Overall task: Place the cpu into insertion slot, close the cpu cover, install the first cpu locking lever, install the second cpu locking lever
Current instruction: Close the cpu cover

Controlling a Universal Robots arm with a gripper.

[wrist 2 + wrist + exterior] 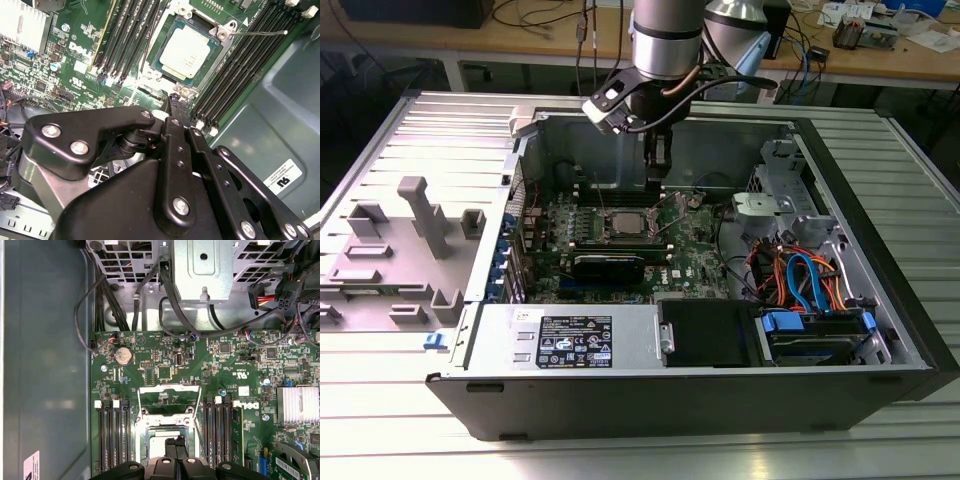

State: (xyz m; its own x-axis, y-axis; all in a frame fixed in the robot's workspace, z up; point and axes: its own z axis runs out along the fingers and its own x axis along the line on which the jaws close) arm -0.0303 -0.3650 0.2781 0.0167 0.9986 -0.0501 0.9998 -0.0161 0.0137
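The cpu [185, 51] lay seated flat in the insertion slot [220, 36], its dull silver top facing up and a band of green substrate showing around it inside the silver rim. In the first wrist view the cpu cover [165, 388] stood swung open off the socket, on the side toward the drive cage [202, 265], with green board visible through its square cutout. A thin wire locking lever [260, 33] stuck out from one corner of the socket and reached across the black memory slots [250, 70], not latched down. The gripper [172, 100] hung low just beside the socket edge. Its two black fingers were drawn together at the tips and nothing could be seen held between them. Whether the tips touched the board could not be told. Long black memory slots flanked the socket on both sides in the first wrist view, and a round coin cell [123, 356] sat on the green motherboard [225, 370] between the socket and the drive cage. A finned silver heatsink [299, 405] sat farther out on the board. In the exterior view the arm reached down into the open computer case [880, 200], which lay on its side on a ribbed metal table [920, 140]. A labelled power supply [570, 340] ran along the case's near edge. Blue and orange cables [800, 280] were bundled toward the exterior view's right.
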